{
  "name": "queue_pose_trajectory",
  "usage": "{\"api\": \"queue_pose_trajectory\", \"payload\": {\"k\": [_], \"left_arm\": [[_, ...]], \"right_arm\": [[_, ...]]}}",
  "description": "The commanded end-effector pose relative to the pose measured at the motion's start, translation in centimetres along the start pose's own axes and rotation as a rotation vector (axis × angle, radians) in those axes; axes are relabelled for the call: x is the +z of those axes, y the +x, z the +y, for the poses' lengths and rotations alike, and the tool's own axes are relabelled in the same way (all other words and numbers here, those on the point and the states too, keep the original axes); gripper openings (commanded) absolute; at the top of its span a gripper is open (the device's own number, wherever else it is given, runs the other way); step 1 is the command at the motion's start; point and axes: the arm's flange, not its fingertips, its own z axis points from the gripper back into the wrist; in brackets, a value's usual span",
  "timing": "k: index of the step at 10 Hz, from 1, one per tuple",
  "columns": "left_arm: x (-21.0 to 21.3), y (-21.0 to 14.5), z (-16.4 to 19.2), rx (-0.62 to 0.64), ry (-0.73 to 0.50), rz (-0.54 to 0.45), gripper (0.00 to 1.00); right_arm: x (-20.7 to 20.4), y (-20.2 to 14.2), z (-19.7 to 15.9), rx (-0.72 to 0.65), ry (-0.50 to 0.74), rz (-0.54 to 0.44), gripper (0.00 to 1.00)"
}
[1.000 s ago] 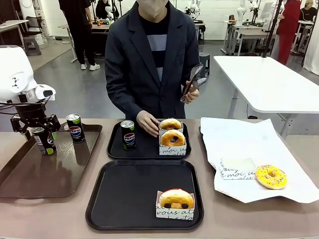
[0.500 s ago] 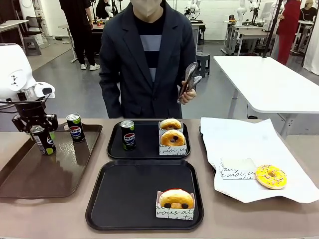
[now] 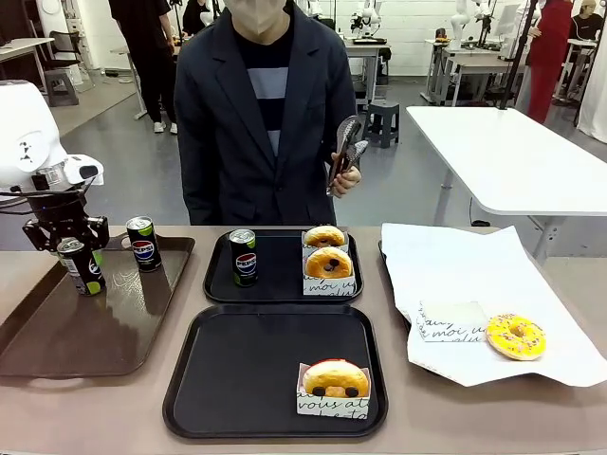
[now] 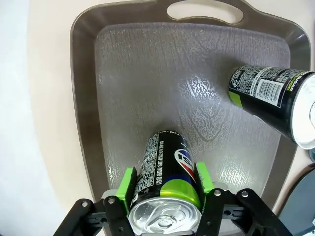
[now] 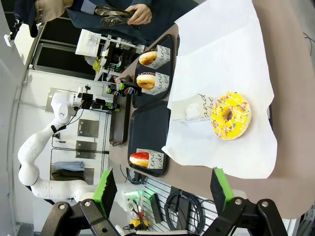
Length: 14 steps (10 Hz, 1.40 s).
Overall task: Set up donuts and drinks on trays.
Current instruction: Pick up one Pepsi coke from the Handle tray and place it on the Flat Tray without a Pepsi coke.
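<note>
As seen from the front, looks about half done. Shows a first can [image 3: 244, 257] and two boxed donuts [image 3: 329, 263] set on the far black tray [image 3: 280, 277]. Shows just a lone boxed donut [image 3: 335, 378] on the near black tray [image 3: 247, 370], with no drink there yet. Finds the left gripper [image 3: 71, 248] shut round the held can [image 3: 83, 269] over the brown tray [image 3: 66, 341], near a spare can [image 3: 142, 243]. Shows also a yellow donut [image 3: 515, 336] on the white paper [image 3: 455, 265], by an empty box [image 3: 452, 320].

From the left wrist: green pads [image 4: 129, 183] pressed on both sides of the held can [image 4: 167, 167]; cannot tell if lifted off the brown tray.

From the right wrist: right gripper [image 5: 162, 182] wide open, nothing in it, well apart from the yellow donut [image 5: 230, 115].

Left to do, at a guess: bring a can to the near black tray, box the yellow donut.
</note>
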Motion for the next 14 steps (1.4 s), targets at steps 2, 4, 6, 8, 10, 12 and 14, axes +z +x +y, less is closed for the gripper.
{"api": "queue_pose_trajectory", "payload": {"k": [2, 4, 6, 8, 10, 12, 14], "left_arm": [[3.4, -1.2, 0.1, 0.039, -0.004, 0.005, 0.0], [9.4, -4.9, 0.1, 0.065, 0.021, -0.017, 0.0], [13.9, -9.0, 0.9, 0.024, 0.007, -0.03, 0.0], [16.4, -11.2, 2.1, -0.001, -0.029, -0.058, 0.0], [16.7, -10.7, 1.2, 0.021, -0.005, -0.037, 0.0], [16.7, -10.7, 1.2, 0.021, -0.005, -0.037, 0.0], [16.7, -10.7, 1.2, 0.021, -0.005, -0.037, 0.0]], "right_arm": [[0.0, 0.0, 0.0, 0.01, 0.011, -0.003, 1.0], [0.0, 0.0, 0.0, 0.01, 0.011, -0.003, 1.0], [0.0, 0.0, 0.0, 0.01, 0.011, -0.003, 1.0], [0.0, 0.0, 0.0, 0.01, 0.011, -0.003, 1.0], [0.0, 0.0, 0.0, 0.01, 0.011, -0.003, 1.0], [0.0, 0.0, 0.0, 0.01, 0.011, -0.003, 1.0], [0.0, 0.0, 0.0, 0.01, 0.011, -0.003, 1.0]]}}
